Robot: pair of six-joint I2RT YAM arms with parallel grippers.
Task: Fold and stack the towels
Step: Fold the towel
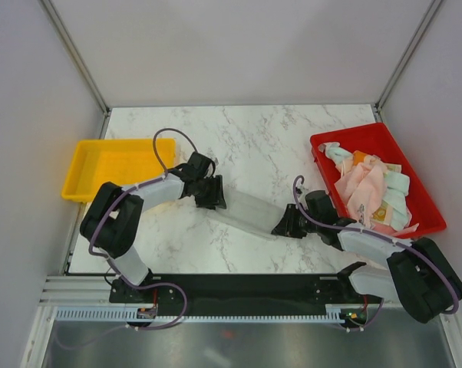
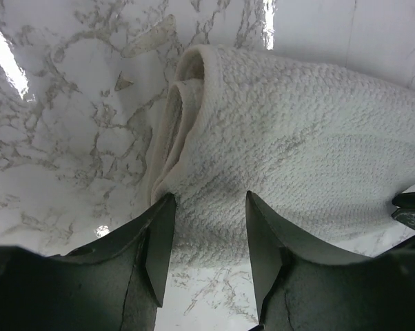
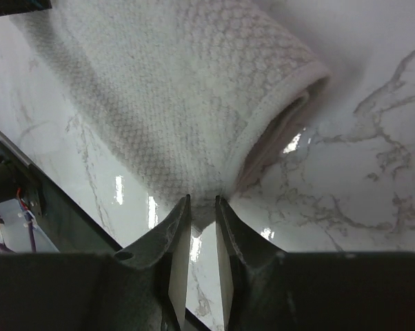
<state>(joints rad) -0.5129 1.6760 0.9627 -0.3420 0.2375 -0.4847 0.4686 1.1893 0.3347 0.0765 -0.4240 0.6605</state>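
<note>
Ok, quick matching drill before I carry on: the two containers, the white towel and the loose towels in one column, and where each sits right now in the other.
Column A
1. yellow tray
2. red bin
3. folded white towel
4. loose towel pile

Column B
a. lying mid-table
b. inside the red bin
c. at the table's left edge
d. at the table's right edge

Pairs: 1-c, 2-d, 3-a, 4-b
</note>
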